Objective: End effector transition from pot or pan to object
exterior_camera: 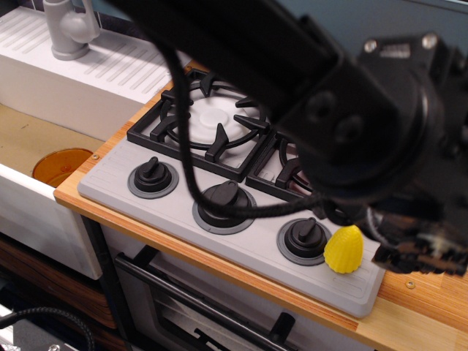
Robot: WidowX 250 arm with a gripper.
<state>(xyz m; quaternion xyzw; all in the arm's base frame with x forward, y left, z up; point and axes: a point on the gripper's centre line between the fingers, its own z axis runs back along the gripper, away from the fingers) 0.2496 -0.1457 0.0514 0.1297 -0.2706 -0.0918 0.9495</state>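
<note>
The small yellow ridged dome toy [344, 250] stands on the grey stove panel [241, 248] at its front right, beside the right knob [303, 238]. My bulky black gripper head [418, 254] hangs low just to the right of the toy, over the panel's right edge. Its fingers are blurred and partly hidden, so I cannot tell whether they are open or shut. The arm's body and cables cover the right burner. The orange saucepan is hidden behind the arm.
The left burner grate [212, 121] and two more black knobs [153, 177] [224, 202] show on the stove. An amber-orange bowl [61, 165] lies in the sink at left, under a grey faucet [71, 29]. Wooden counter [431, 307] lies at right.
</note>
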